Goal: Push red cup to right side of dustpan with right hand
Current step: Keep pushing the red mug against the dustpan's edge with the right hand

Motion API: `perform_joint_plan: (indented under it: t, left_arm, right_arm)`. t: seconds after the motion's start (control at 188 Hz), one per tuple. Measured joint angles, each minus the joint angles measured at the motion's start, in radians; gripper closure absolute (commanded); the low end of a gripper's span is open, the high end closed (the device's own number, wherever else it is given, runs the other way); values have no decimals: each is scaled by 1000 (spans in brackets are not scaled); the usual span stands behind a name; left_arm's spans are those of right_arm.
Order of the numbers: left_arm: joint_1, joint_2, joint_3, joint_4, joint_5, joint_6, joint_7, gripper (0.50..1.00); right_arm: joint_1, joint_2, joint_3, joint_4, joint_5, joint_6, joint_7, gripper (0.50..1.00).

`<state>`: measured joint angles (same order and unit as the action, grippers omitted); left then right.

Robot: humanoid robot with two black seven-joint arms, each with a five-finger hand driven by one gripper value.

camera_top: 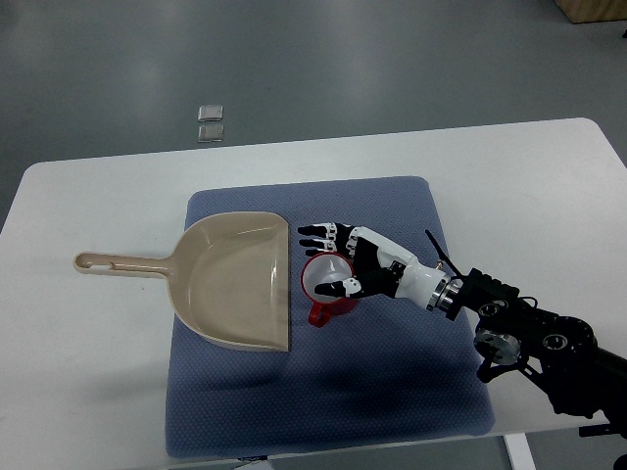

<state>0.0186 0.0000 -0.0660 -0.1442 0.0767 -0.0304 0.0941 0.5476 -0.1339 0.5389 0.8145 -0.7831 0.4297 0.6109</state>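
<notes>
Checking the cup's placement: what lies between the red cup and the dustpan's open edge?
Nothing but a narrow strip of the blue mat, as the top view shows. The red cup sits just right of the dustpan, with the right hand over it.

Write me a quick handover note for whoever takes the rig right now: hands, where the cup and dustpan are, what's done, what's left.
Right hand: over the red cup, fingers spread past its rim, thumb at the near rim; contact likely, no closed grasp.
Left hand: out of view.
Red cup: upright on the blue mat, just right of the dustpan, beside its open edge.
Dustpan: on the mat, handle pointing left onto the white table.
Done: cup looks to sit at the dustpan's right side.
Left: confirm placement, then lift the hand clear.
</notes>
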Motion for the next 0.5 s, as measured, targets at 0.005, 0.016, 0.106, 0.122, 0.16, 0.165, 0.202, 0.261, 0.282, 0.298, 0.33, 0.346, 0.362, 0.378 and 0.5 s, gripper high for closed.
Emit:
perform_joint_plan:
  t: [0.005, 0.016, 0.106, 0.122, 0.16, 0.165, 0.202, 0.261, 0.282, 0.298, 0.33, 0.346, 0.362, 0.378, 0.5]
  left_arm:
    - [0, 0, 0, 0, 0, 0, 0, 500]
    - [0, 0, 0, 0, 0, 0, 0, 500]
    - [0, 0, 0, 0, 0, 0, 0, 500]
    - [0, 0, 0, 0, 0, 0, 0, 500]
    - [0, 0, 0, 0, 0, 0, 0, 500]
    - [0, 0, 0, 0, 0, 0, 0, 500]
    - [0, 0, 0, 0, 0, 0, 0, 500]
    - [0, 0, 0, 0, 0, 0, 0, 500]
    - [0, 0, 0, 0, 0, 0, 0, 500]
    - [0, 0, 0, 0, 0, 0, 0, 500]
    - [0, 0, 0, 0, 0, 0, 0, 500]
    - [0, 0, 0, 0, 0, 0, 0, 500]
    - [0, 0, 0, 0, 0, 0, 0, 500]
    - [0, 0, 0, 0, 0, 0, 0, 500]
    - [0, 0, 0, 0, 0, 0, 0, 500]
  right_arm:
    - [0, 0, 0, 0, 0, 0, 0, 566]
    - [1, 0, 1, 0, -1, 0, 0, 566]
    - [2, 6, 2, 0, -3, 0, 0, 566]
    - [3, 6, 2, 0, -4, 0, 0, 566]
    - [3, 7, 2, 0, -5, 0, 0, 566]
    - [3, 7, 2, 0, -5, 0, 0, 566]
    - [3, 8, 3, 0, -7, 0, 0, 566]
    - [3, 10, 3, 0, -8, 0, 0, 566]
    - [3, 10, 3, 0, -8, 0, 0, 566]
    - [3, 11, 3, 0, -8, 0, 0, 566]
    - [3, 13, 3, 0, -10, -2, 0, 566]
    - [3, 14, 3, 0, -11, -3, 0, 566]
    - [3, 15, 3, -1, -13, -5, 0, 566]
    - [3, 17, 3, -1, -15, -7, 0, 566]
    - [3, 30, 3, -4, -33, -26, 0, 566]
